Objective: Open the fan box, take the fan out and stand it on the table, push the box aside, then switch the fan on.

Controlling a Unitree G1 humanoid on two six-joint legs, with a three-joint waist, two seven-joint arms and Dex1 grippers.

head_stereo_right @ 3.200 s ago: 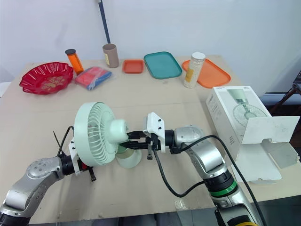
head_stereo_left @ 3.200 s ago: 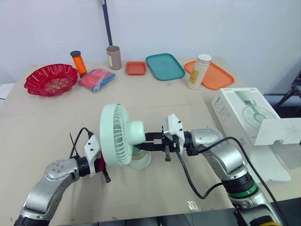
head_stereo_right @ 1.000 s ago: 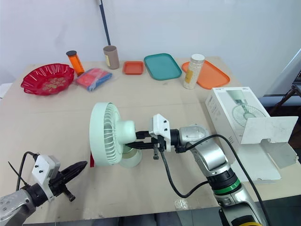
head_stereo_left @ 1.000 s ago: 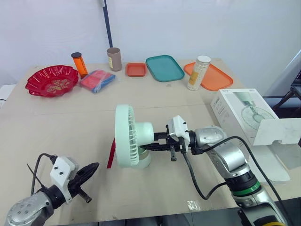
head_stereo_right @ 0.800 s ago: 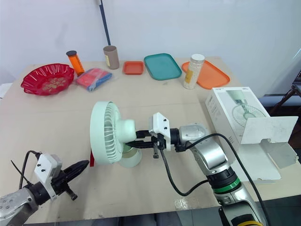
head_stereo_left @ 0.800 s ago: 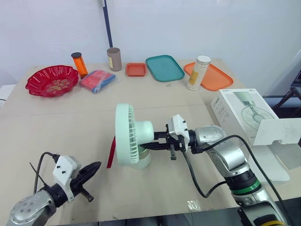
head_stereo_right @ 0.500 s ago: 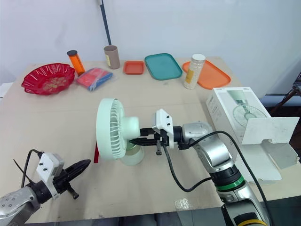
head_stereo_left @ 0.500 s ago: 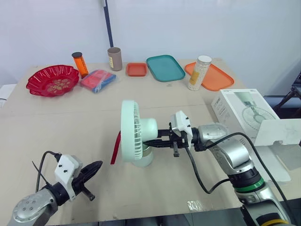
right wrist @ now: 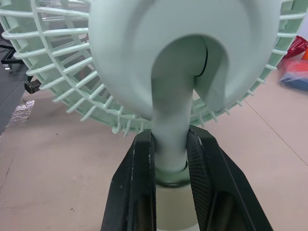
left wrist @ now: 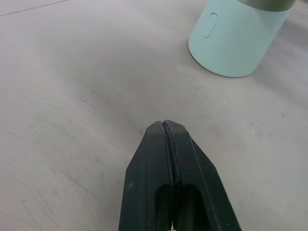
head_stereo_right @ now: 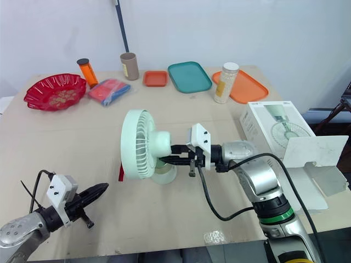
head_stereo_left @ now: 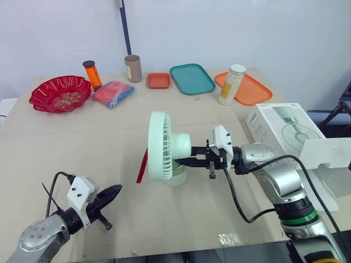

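Your right pincer (right wrist: 169, 144) is clamped; your left pincer (left wrist: 164, 127) is closed and empty.
Your right arm (head_stereo_left: 274, 178) bends at the elbow and lies level across toward your left, one black finger (right wrist: 139, 183) on either side of the stem of the pale green plastic desk fan (head_stereo_left: 163, 147). Your left arm (head_stereo_left: 38, 241) sits low at the near edge, forearm pointing inward, fingers pressed tip to tip, low over the tabletop (head_stereo_left: 82, 142).

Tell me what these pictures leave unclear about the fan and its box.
- The fan: turned sideways in the eye views; running or not, unclear.
- The box: inside hidden by its open flap, eye views.
- A red strip: mostly behind the fan, eye views.
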